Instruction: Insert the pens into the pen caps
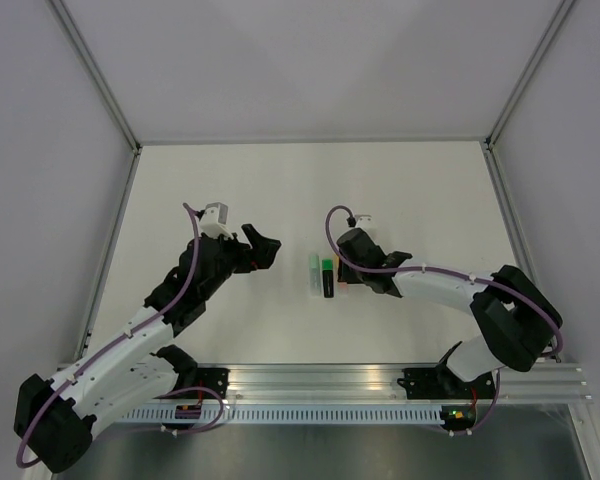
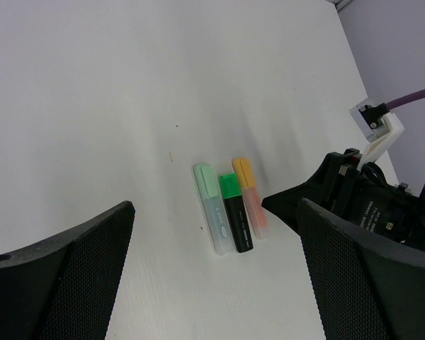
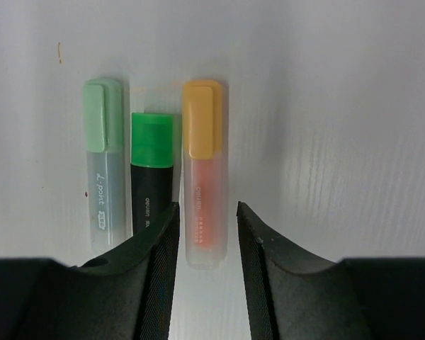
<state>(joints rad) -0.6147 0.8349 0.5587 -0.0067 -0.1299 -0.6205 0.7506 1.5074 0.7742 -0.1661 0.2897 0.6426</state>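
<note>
standing by the rig, reading left to right. left gripper (image 1: 263,250) hangs above the table (image 1: 230,190), well apart from the pens. its jaws are spread as wide as they go, with nothing in them, and its fingers (image 2: 71,273) merely frame the row in its wrist view.

the row lies mid-table: three pens side by side, parallel, caps pointing away from the arms.
- mint pen (image 3: 105,198) with mint cap (image 3: 103,117).
- black pen (image 3: 150,202) with bright green cap (image 3: 153,138), set a little nearer the arms than its neighbours.
- salmon pen (image 3: 205,198) with orange cap (image 3: 202,117).

all three caps look seated and no nib shows, so i judge the capping itself done.

right gripper (image 3: 207,207) is down at the near end of the salmon pen, jaws part open and straddling it. a sliver of table shows between the barrel and the finger away from the row, so it reads as not pinching and holding nothing. the other finger (image 3: 159,262) sits just beside the black pen; i cannot tell whether it touches.

step in hand, by my reckoning, is letting go and clearing off. to do it well:
- widen the jaws evenly until both pads are free of the barrel.
- rise straight up with no sideways drift, since the inner finger could roll the black pen or drag the salmon one out of line.
- swing away only once above the caps.
</note>
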